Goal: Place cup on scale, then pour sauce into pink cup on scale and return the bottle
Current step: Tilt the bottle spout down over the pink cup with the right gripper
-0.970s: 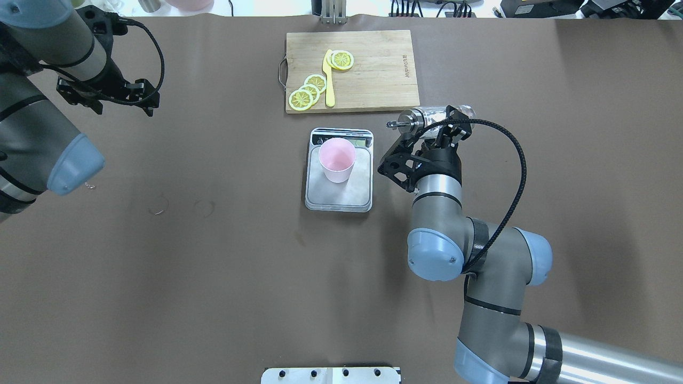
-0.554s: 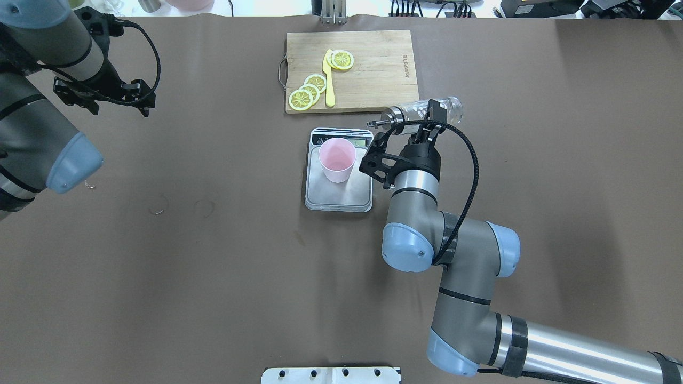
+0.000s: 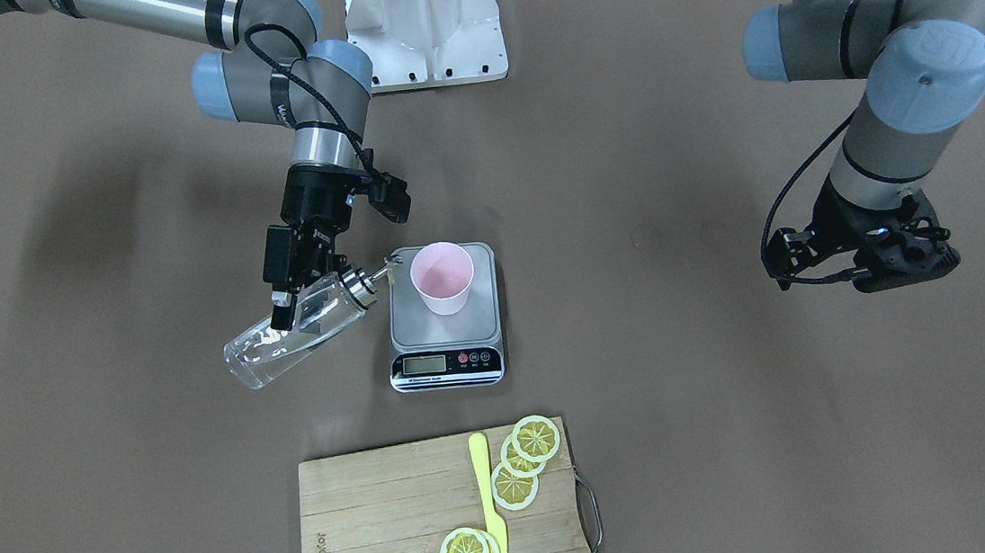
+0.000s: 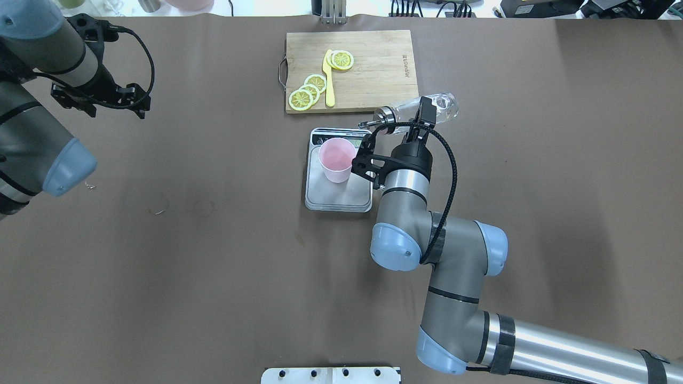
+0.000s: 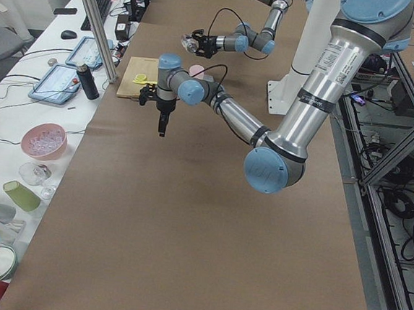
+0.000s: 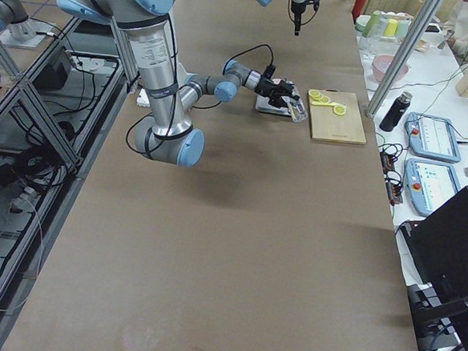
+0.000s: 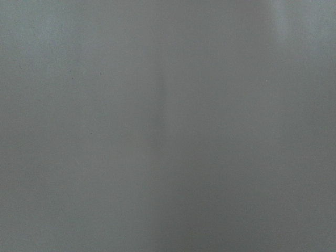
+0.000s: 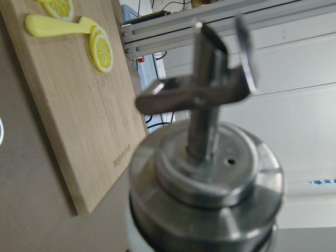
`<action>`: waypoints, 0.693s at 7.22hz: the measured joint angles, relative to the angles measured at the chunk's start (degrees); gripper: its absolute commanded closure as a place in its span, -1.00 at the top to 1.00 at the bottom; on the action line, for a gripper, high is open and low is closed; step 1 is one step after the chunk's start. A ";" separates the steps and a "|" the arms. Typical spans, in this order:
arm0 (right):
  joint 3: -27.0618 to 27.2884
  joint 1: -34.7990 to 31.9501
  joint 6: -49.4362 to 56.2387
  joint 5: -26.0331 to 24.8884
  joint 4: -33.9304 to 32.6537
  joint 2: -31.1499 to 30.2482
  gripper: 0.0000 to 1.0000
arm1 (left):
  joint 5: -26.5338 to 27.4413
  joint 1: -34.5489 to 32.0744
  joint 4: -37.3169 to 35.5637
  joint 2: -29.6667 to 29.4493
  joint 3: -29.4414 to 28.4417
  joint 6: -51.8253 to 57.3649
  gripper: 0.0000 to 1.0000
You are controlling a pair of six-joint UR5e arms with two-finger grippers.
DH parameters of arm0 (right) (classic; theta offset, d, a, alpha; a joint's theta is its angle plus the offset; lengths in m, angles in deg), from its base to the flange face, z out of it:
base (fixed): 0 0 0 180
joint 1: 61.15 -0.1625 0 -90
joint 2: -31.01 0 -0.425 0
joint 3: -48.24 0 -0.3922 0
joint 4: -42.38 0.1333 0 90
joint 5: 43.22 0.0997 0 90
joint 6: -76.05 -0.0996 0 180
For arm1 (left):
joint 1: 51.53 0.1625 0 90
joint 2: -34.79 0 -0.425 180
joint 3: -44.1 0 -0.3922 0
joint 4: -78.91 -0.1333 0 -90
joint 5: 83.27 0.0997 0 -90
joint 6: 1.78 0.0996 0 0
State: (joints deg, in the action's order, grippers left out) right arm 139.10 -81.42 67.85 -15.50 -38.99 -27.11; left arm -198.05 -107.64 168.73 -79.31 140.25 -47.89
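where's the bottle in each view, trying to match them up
Front-facing: bottle left of centre, tilted, spout toward the cup.
Overhead: bottle right of centre, by the board's near corner.
Exterior left: bottle top centre, tiny, up and right of the board.
Exterior right: bottle top centre, small, just left of the board.
Left wrist: not in it.
Right wrist: bottle cap fills the frame.
Shared landmark: the board.

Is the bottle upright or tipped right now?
Tipped. The bottle lies nearly on its side in the right gripper, spout pointing toward the cup on the scale, not yet over its rim. No stream shows.
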 measured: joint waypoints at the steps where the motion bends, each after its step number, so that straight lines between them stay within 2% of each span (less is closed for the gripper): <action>1: -0.65 0.12 0.52 -1.20 -0.07 0.07 -1.00 | 0.00 -0.08 0.23 0.07 -0.11 0.03 0.97; 5: -5.01 1.21 2.22 -6.82 -0.33 2.33 -1.00 | 0.05 -0.14 0.41 0.11 -0.55 0.06 0.97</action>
State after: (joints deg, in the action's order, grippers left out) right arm 134.09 -80.21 70.07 -22.32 -39.32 -24.77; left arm -198.00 -107.77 169.14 -79.21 139.70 -47.83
